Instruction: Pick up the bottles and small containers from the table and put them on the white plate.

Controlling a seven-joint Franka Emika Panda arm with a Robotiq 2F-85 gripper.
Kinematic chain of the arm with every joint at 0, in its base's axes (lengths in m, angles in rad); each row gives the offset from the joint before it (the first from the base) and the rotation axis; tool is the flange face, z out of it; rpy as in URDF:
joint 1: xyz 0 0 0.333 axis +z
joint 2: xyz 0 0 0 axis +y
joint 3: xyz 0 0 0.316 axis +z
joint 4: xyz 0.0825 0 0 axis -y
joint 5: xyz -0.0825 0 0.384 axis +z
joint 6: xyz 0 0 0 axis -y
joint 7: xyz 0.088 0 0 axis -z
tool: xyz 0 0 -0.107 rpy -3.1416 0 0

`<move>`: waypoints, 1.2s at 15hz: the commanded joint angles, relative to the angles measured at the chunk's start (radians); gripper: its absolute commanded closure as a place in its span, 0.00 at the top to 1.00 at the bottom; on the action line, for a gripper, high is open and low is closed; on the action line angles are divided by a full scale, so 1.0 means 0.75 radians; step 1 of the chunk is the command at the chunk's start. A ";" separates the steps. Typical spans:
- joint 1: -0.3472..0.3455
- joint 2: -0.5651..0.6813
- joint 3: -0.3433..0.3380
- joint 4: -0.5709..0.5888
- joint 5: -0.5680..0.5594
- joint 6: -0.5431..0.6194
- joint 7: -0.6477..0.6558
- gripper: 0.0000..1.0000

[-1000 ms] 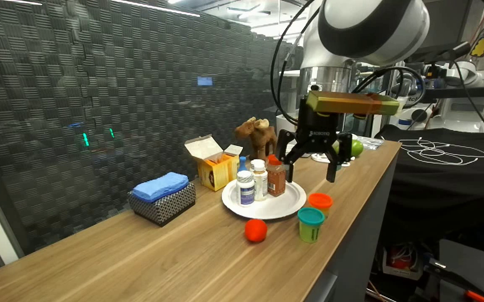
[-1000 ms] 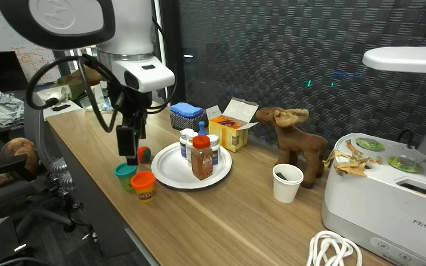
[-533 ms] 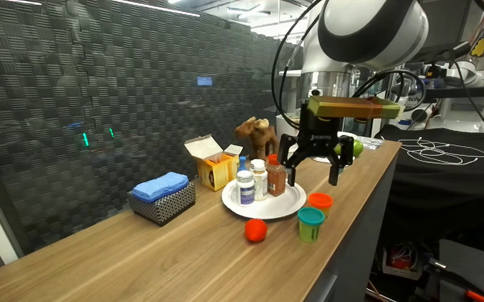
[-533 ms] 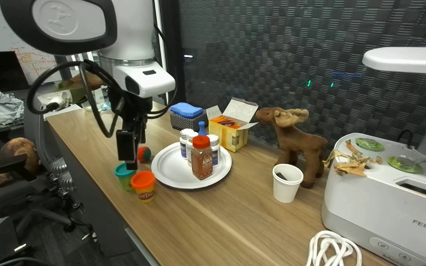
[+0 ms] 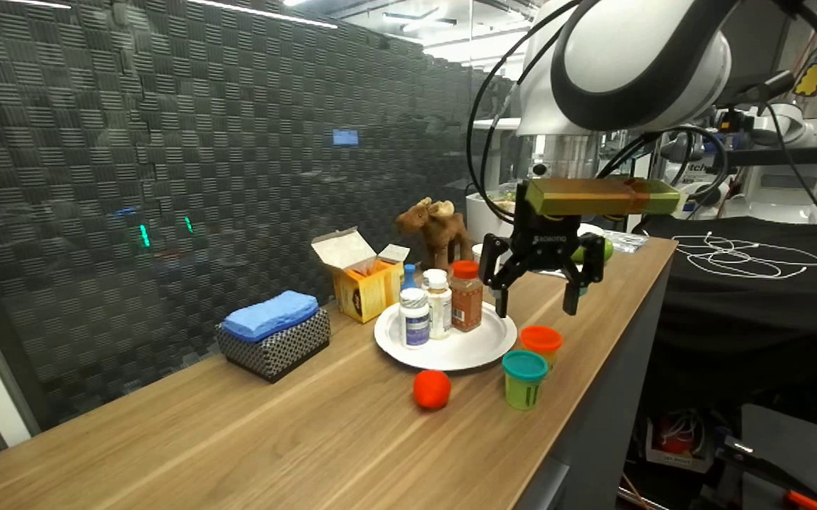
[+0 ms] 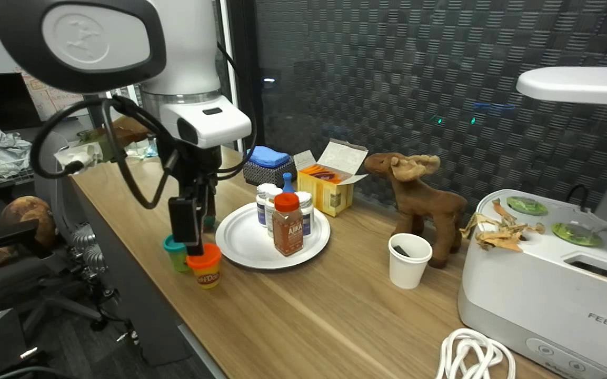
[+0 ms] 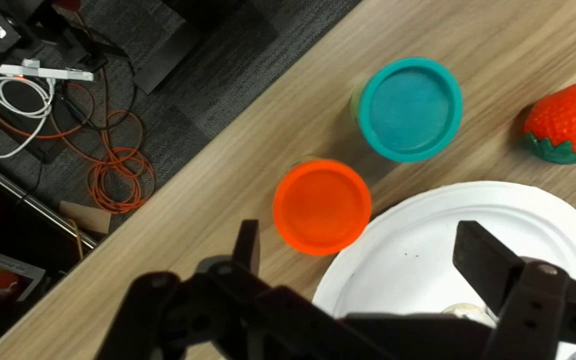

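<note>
While the claw (image 5: 536, 306) hangs above the surface (image 5: 238, 439) with its jaws spread wide and nothing gripped, we'd call this the line-up for a pickup! In the wrist view the orange-lidded tub (image 7: 321, 206) shows in the gap between those jaws, so we reckon that's the target, the generous opening chosen to clear the lid on both sides. Just beside it, on the surface too, stands the teal-lidded tub (image 7: 410, 110), probably next. Over to the white plate (image 6: 242, 239), and it already carries three white bottles (image 5: 439, 312) and a reddish-brown bottle (image 6: 288, 231), all upright and bunched towards the side away from the tubs; that, we judge, leaves room for the pair to join them. Off the plate, near its rim, sits a strawberry (image 7: 570, 122), no part of the job as we read it. Now the lettering: ROBOTIQ on the claw, AJIKA on the reddish-brown bottle, what looks like Play-Doh on the orange-lidded tub, and FEED ME across a white machine (image 6: 535, 287). The white bottles' labels are too small to read.
</note>
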 commanded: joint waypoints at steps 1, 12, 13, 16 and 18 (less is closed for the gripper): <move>-0.012 -0.006 -0.003 -0.046 -0.047 0.048 0.044 1.00; 0.005 0.131 -0.017 -0.008 -0.002 0.084 0.047 0.74; 0.007 0.132 -0.017 -0.010 0.005 0.086 0.046 0.68; 0.010 0.128 -0.019 -0.025 0.019 0.094 0.055 0.44; 0.008 0.107 -0.022 -0.042 0.013 0.103 0.091 0.29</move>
